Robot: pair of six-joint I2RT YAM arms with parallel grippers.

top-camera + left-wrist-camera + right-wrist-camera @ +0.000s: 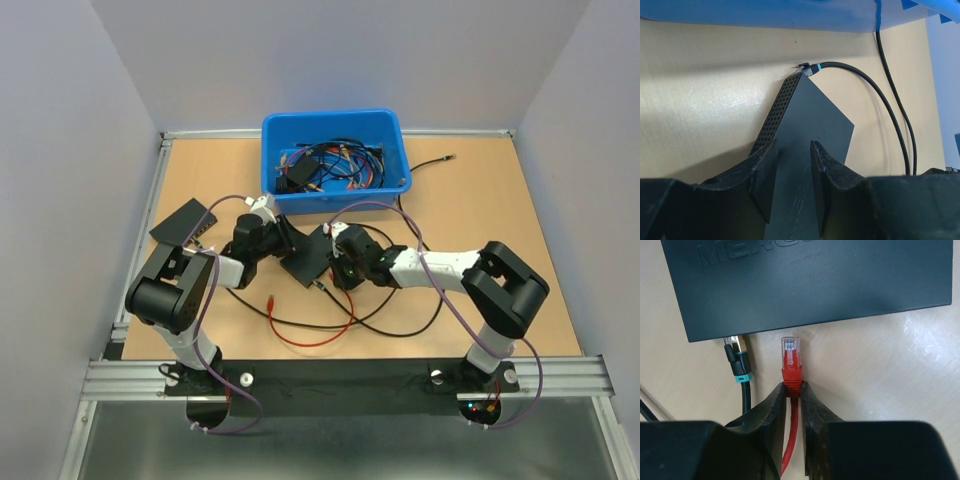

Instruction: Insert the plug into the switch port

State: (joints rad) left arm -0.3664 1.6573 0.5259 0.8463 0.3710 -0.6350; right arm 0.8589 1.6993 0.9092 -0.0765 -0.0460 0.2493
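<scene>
Right gripper (792, 390): fingers clamped on the red boot of the plug (791, 360), with the clear tip pointing straight ahead of the fingertips. Red cable (790, 440): runs back between the fingers toward the wrist. Switch (815, 280): flat black box directly ahead of the plug. Its near edge lies just beyond the clear tip, and a narrow strip of table (880, 370) shows between them. The port openings cannot be seen. Black cable (745, 390): just left of the right gripper's fingers, its teal-banded connector meeting the same switch edge beside the plug. Left gripper (792, 165): fingers part open over the far part of the switch, the body not held between them. Blue bin (335, 150): beyond both grippers, holding loose cables. Second black box (185, 222): outboard of the left arm, apart from the switch.
</scene>
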